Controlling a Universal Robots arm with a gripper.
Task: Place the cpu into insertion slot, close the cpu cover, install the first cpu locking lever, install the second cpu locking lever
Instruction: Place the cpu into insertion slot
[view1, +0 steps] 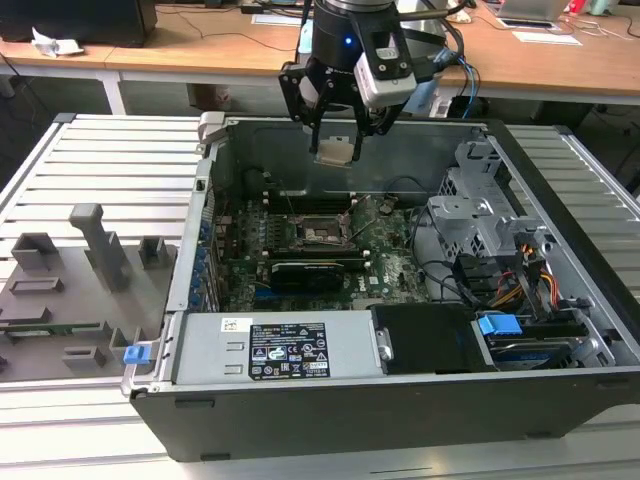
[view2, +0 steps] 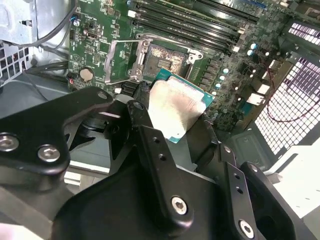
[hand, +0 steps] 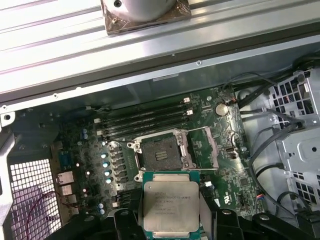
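My gripper (view1: 336, 140) hangs above the open computer case, shut on the cpu (view1: 335, 152), a small square chip with a silvery top. In both wrist views the cpu (hand: 170, 205) (view2: 175, 112) sits between the black fingers (view2: 142, 117), held clear above the green board. The insertion slot (view1: 318, 232) (hand: 162, 152) (view2: 167, 59) lies below and lies uncovered, its contact field exposed. Beside the slot the cpu cover (hand: 205, 146) (view2: 122, 62), a thin metal frame with a large window, is swung open.
A long black card (view1: 315, 268) lies just in front of the slot. Memory slots (hand: 145, 120) run behind it. A metal drive cage (view1: 480, 215) with cables fills the exterior view's right of the case. Grey fixtures (view1: 90, 250) stand outside the case on the exterior view's left.
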